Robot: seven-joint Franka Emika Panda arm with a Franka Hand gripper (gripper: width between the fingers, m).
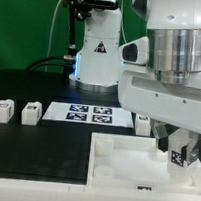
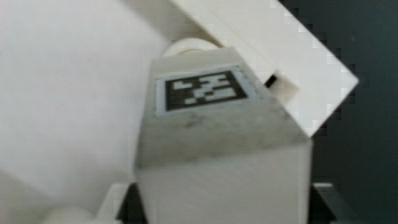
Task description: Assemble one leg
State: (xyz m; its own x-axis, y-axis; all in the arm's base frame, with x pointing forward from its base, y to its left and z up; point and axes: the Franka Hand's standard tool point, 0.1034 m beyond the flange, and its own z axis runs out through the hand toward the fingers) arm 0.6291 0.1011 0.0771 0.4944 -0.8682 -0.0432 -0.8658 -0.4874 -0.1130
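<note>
The leg (image 1: 179,153) – a small white block, its black-and-white tag turned toward the exterior camera – hangs in the pincer (image 1: 178,160) above the corner of the large flat white piece (image 1: 112,162) on the exterior view's right. The pincer's two fingers are closed against the leg's sides and grip nothing else.

In the wrist view the leg runs lengthwise away from the camera with the tag face toward it. Its rounded far end lies over a raised corner socket (image 2: 270,60) of the flat piece. Whether the end touches the socket cannot be told.

The flat piece rests on the black table (image 1: 30,86) at the front of the exterior view. Behind it lies the marker board (image 1: 92,114), flat on the table. Two loose legs (image 1: 2,110) (image 1: 32,111) stand side by side toward the exterior view's left, well apart from the held one. A third loose leg (image 1: 144,121) sits just beside the marker board's right end, partly hidden by the arm. The robot's white base (image 1: 94,48) rises at the back, before a green backdrop.
</note>
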